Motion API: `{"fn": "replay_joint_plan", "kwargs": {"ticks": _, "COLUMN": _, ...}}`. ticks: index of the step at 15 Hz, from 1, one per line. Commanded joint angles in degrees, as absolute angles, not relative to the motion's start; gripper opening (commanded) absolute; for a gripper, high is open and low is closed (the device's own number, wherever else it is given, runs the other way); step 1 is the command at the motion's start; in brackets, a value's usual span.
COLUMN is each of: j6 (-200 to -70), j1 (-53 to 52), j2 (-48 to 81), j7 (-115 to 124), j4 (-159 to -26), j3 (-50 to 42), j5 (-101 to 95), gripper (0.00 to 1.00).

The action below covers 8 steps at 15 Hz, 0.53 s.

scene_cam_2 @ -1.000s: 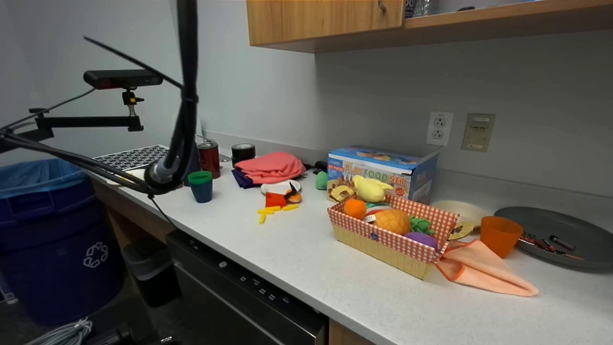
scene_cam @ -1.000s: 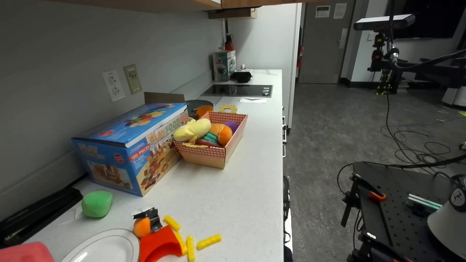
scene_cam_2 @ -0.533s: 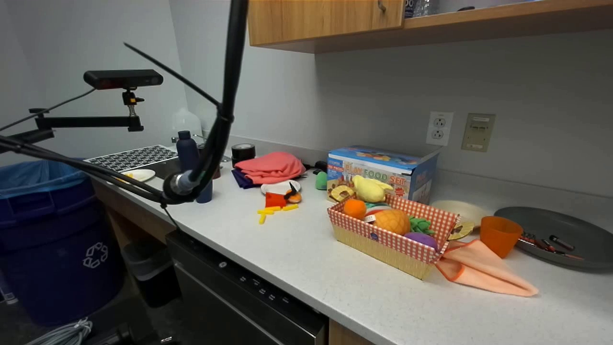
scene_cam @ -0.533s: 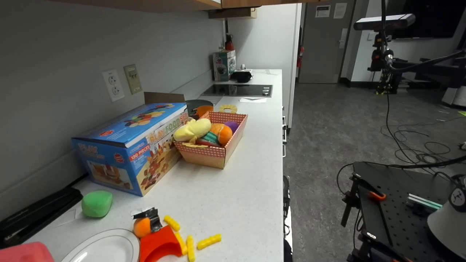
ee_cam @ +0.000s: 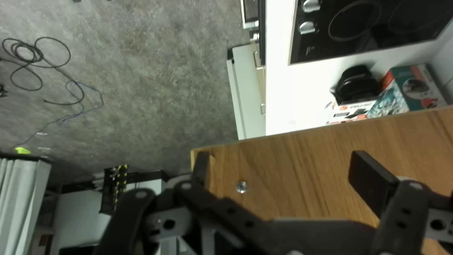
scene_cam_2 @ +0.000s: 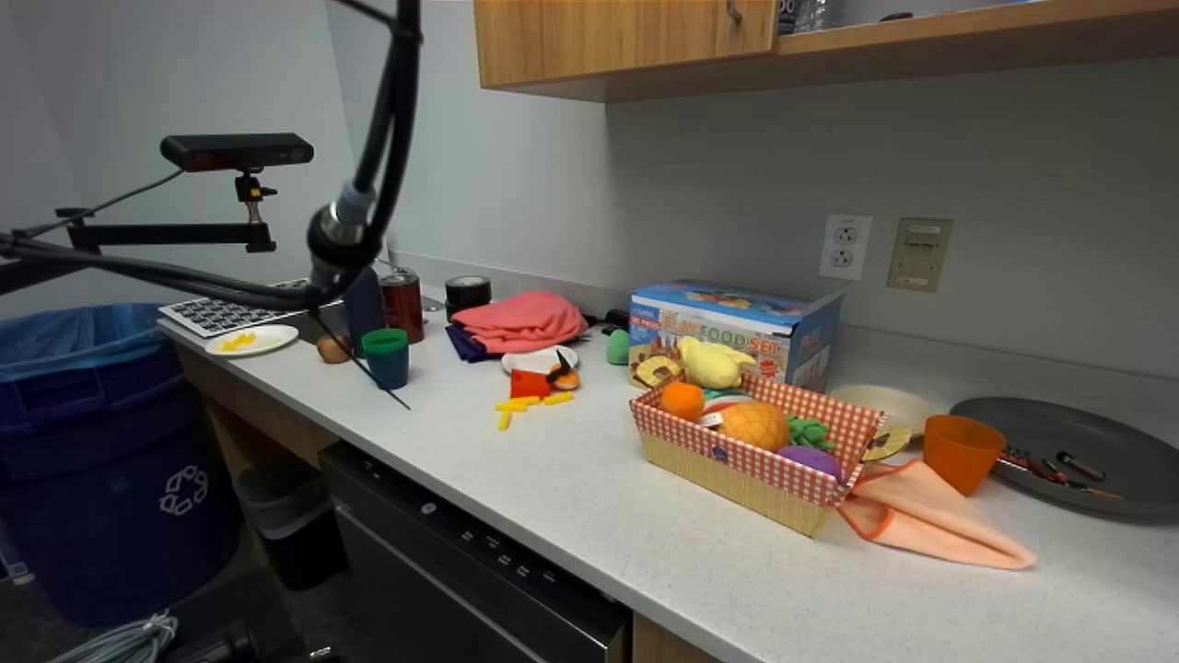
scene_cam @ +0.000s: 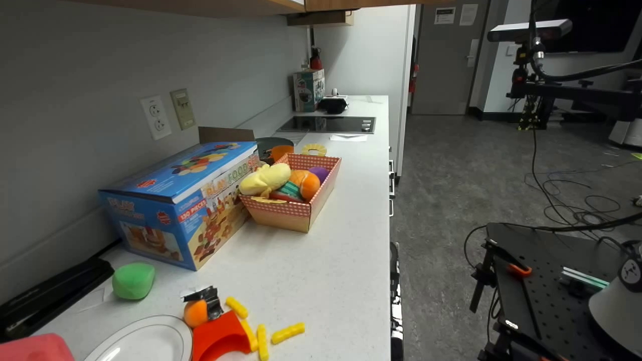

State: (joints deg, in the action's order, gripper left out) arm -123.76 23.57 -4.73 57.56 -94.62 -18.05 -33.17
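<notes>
My gripper [ee_cam: 281, 166] is open and empty in the wrist view, its two dark fingers wide apart. A wooden cabinet panel [ee_cam: 300, 173] with a small round metal fastener [ee_cam: 242, 186] lies beyond the fingers; I cannot tell the distance. The gripper is out of view in both exterior views. A red-checked basket [scene_cam_2: 728, 479] on the counter holds a yellow plush [scene_cam_2: 711, 364], an orange [scene_cam_2: 682, 402], a pineapple [scene_cam_2: 755, 426] and a purple item [scene_cam_2: 812, 460]. A blue play food box [scene_cam: 150, 203] stands beside it. A red holder [scene_cam: 220, 336] and several yellow sticks [scene_cam: 288, 333] lie nearby.
Arm cables [scene_cam_2: 341, 239] hang in front of the counter. A wooden cabinet [scene_cam_2: 626, 46] overhangs it. A green cup [scene_cam_2: 385, 357], pink cloth [scene_cam_2: 520, 322], orange cup [scene_cam_2: 963, 451] and dark plate [scene_cam_2: 1078, 451] stand on it. A cooktop [ee_cam: 357, 28] shows in the wrist view.
The arm's cables first swung right and lower, then back left and higher, in an exterior view. The green cup is uncovered again. The counter items have not moved.
</notes>
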Motion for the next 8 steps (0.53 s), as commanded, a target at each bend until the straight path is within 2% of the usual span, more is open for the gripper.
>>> {"fn": "replay_joint_plan", "kwargs": {"ticks": 1, "j6": -117.78, "j1": 22.36, "j2": -8.42, "j7": 42.24, "j4": -91.78, "j3": -20.26, "j5": -19.74, "gripper": 1.0}}
{"fn": "replay_joint_plan", "kwargs": {"ticks": 8, "j6": -104.09, "j1": 23.02, "j2": -10.04, "j7": 17.81, "j4": -82.86, "j3": -25.44, "j5": 2.08, "gripper": 1.0}}
